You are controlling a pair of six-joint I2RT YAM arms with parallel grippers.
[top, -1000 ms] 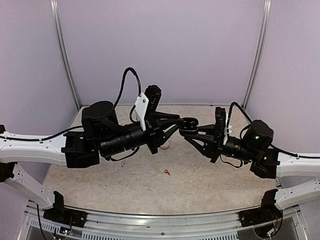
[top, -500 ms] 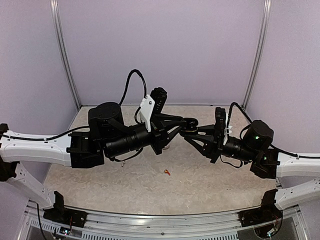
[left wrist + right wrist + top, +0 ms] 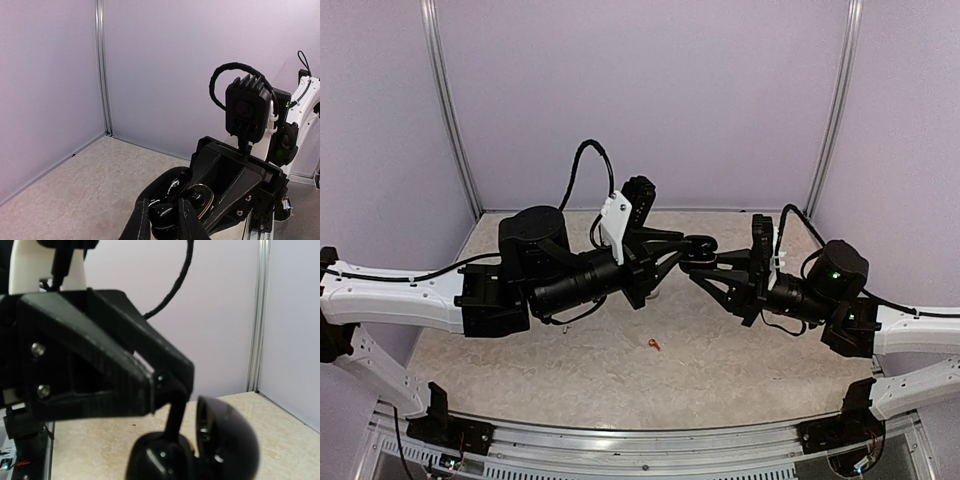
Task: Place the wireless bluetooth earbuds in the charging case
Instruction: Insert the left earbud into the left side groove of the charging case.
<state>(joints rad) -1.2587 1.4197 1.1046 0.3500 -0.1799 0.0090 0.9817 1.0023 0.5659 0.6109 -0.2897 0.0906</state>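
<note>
Both grippers meet in mid-air above the table's middle. My right gripper is shut on the black charging case and holds it up with its lid open. In the left wrist view the case shows a gold inner rim, with its lid to the left. My left gripper is shut on a glossy black earbud right at the case's opening. In the right wrist view the earbud's stem reaches down onto the case. A tiny red-orange object lies on the table.
The beige tabletop is enclosed by pale purple walls with metal corner posts. A small pale object peeks out on the table under the left gripper. A metal rail runs along the near edge.
My left arm has shifted a little right, bringing the black earbud closer onto the case. The right arm and case have stayed almost still.
</note>
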